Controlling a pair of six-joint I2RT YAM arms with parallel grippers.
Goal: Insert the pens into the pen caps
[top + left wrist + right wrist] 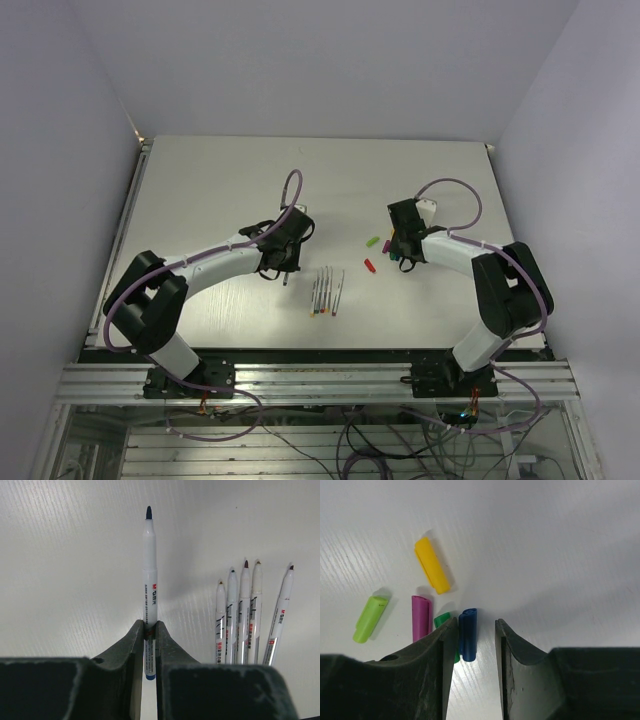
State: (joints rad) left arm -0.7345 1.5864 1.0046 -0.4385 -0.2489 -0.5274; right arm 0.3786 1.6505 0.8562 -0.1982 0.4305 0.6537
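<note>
Left wrist view: gripping one thin white dark-tipped pen (150, 570) in left fingers (131, 652), five uncapped pens (244, 620) at three o'clock; right wrist view: straddling stubby blue plastic cap (467, 635) with half-open right fingers (437, 655), none joined yet.

**A:** so where's everything sitting on the table (200, 200)?

**B:** row of pens (327, 292) lies side by side, front-middle, between the two arms. left gripper (150, 625) is just left of them, with a single pen (150, 570) pinched and poking out ahead of the fingers

**A:** and the caps (421, 617)?

**B:** right of the pens, a bit further back, by the right gripper (475, 625). one cap (468, 640) sits between its fingers, against the left one, the others spread out to its left
</note>
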